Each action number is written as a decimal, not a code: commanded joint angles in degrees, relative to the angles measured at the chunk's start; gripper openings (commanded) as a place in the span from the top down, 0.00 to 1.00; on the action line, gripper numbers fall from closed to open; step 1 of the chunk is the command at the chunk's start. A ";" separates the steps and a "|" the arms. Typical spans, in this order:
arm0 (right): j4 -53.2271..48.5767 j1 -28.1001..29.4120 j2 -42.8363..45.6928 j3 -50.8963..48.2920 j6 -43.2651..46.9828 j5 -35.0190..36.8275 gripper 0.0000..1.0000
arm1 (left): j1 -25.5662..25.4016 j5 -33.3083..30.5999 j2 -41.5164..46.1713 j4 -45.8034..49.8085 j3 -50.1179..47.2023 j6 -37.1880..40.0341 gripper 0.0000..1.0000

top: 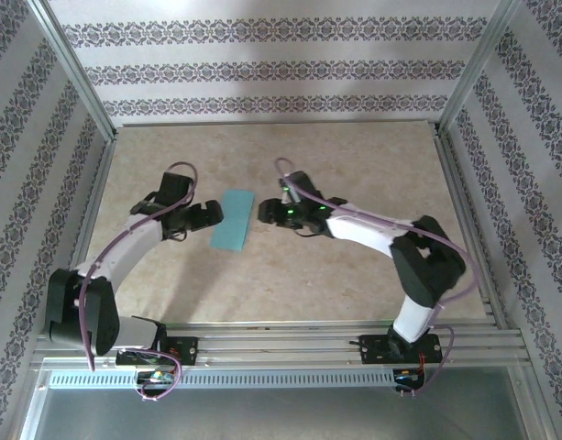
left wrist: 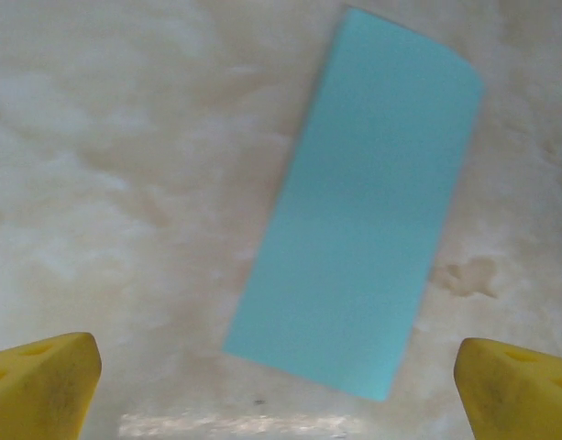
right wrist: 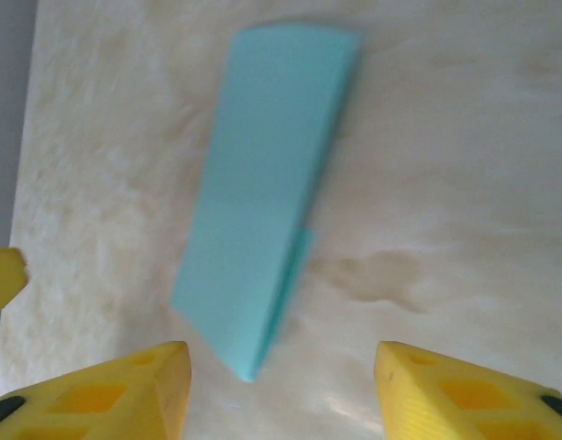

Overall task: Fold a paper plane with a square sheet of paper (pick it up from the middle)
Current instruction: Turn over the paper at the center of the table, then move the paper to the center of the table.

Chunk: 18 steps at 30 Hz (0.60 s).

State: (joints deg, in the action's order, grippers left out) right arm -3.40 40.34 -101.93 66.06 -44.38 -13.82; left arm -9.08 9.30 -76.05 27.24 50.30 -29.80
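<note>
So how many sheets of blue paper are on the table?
1. The blue paper, folded into a rectangle, lies flat near the middle of the table. None seems hidden.

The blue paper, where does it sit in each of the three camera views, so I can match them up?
Top external: the blue paper, folded to a strip, lies mid-table between the left gripper and the right gripper.
Left wrist: the blue paper runs right of centre, slanting up to the right.
Right wrist: the blue paper stands left of centre, top to bottom.
Shared landmark: the beige marbled tabletop under it.
</note>
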 commanded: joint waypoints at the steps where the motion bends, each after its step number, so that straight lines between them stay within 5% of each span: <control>1: -0.29 3.61 -6.19 6.11 0.32 -2.79 0.49 | 4.63 3.07 5.44 -6.68 -5.49 -4.10 0.01; 7: -5.13 7.25 -17.67 17.55 -0.97 -6.35 0.55 | 10.95 7.46 9.03 -10.24 -11.74 -7.06 0.01; 18: -10.85 3.41 -22.51 17.76 1.78 -9.15 0.56 | 11.37 19.24 3.16 -11.24 -9.63 -3.53 0.00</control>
State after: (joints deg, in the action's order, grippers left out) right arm -10.41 45.71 -124.60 84.60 -44.56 -21.65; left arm 1.63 23.24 -71.31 17.78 38.98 -34.81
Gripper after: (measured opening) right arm 0.440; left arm 0.994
